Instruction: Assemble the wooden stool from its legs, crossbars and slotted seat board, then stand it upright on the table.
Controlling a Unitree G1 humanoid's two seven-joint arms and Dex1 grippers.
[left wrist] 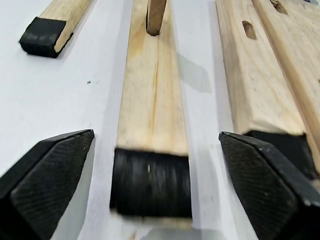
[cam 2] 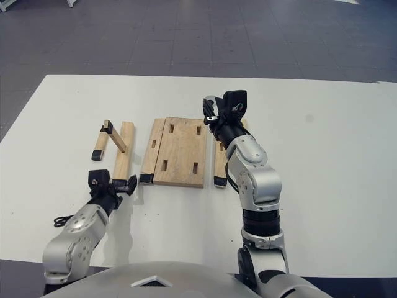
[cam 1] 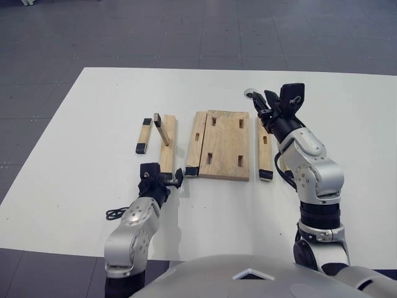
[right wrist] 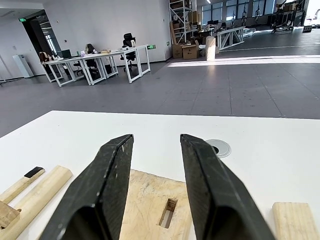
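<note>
seat board [cam 1: 226, 144] bare pale wood, kinda rough grain, leg [left wrist: 152, 110] same unfinished wood, its end cap [left wrist: 150, 182] matt black and ribbed, table [cam 1: 93, 124] smooth matt white, left gripper [left wrist: 156, 134] pads [left wrist: 47, 175] black, finely textured

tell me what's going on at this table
A humanoid robot is starting to assemble a wooden stool. Most parts lie flat on the white table. Its left gripper is open around the black-capped end of a leg with a crossbar standing on it; the right gripper is open above the seat board.
</note>
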